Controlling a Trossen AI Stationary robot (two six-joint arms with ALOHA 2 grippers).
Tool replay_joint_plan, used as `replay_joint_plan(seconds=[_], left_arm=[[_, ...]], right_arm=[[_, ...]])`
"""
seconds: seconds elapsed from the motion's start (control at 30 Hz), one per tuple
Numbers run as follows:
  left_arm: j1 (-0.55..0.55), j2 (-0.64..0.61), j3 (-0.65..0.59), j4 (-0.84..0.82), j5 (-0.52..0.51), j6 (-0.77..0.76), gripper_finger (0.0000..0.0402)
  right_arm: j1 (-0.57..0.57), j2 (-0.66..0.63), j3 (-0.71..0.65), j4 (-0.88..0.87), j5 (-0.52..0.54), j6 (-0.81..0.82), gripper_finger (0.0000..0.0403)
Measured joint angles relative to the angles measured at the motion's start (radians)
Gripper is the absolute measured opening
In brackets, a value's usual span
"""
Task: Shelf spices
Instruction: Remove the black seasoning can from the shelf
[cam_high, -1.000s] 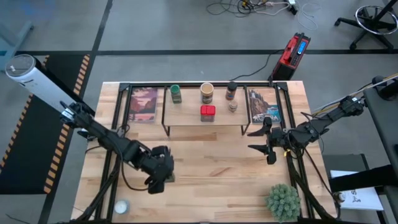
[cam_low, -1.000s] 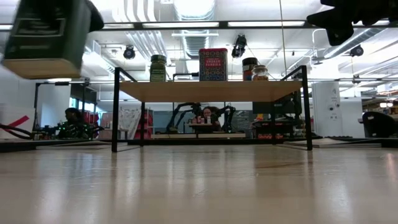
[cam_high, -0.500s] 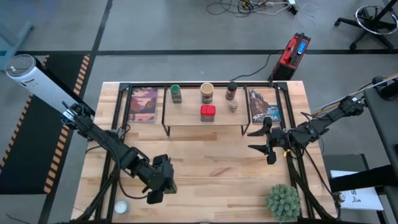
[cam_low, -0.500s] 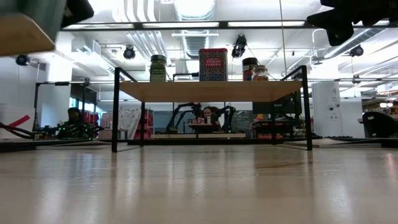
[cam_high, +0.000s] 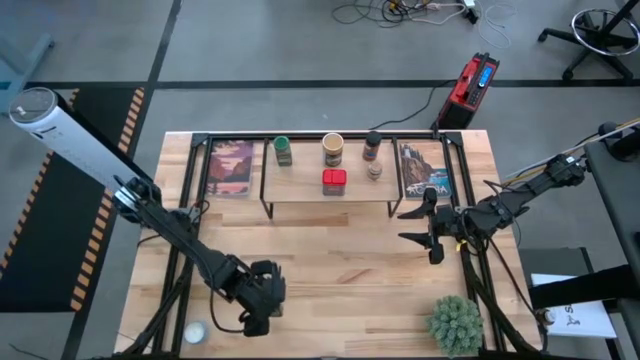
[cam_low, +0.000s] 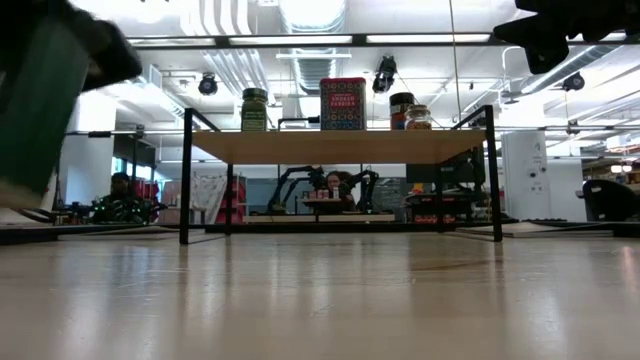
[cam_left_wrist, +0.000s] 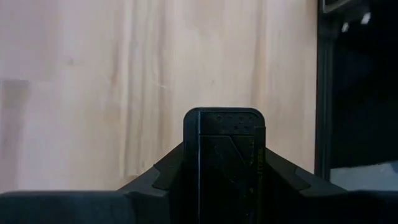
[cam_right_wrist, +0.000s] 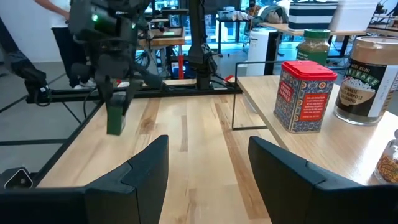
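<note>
Near the table's front edge, the left gripper (cam_high: 262, 305), clamped on the small dark green tin, has swung away from the shelf (cam_high: 330, 186), so shelving looks delayed. Right gripper (cam_high: 432, 222) waits beside the shelf, fingers apart

Place: robotics lab
Evidence: other robot arms (cam_low: 300, 185) on benches behind, people (cam_low: 118, 197) at workstations, ceiling ducts (cam_low: 235, 70), cables (cam_high: 420, 12) on the concrete floor
</note>
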Motion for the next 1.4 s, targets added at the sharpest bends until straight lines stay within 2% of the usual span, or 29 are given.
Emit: replay_joint_plan(seconds=[0.17,0.5,1.07,1.2,1.4], left_arm=[[-0.009,0.024,0.001,0.011,0.006,-0.002,0.0127],[-0.008,0.032,0.001,0.016,-0.067,-0.011,0.0127],[-0.054,0.067,0.002,0.086,-0.113,-0.068,0.0128],[-0.055,0.067,0.002,0.085,-0.114,-0.062,0.0138],[-0.055,0.073,0.002,0.045,-0.115,-0.060,0.0174]], right_arm=[[0.000,0.000,0.000,-0.006,0.024,0.000,0.0199],[0.000,0.000,0.000,-0.021,0.025,0.063,0.0199],[0.000,0.000,0.000,-0.019,0.025,0.080,0.0199],[0.000,0.000,0.000,-0.019,0.024,0.080,0.0199],[0.000,0.000,0.000,-0.019,0.024,0.080,0.0199]])
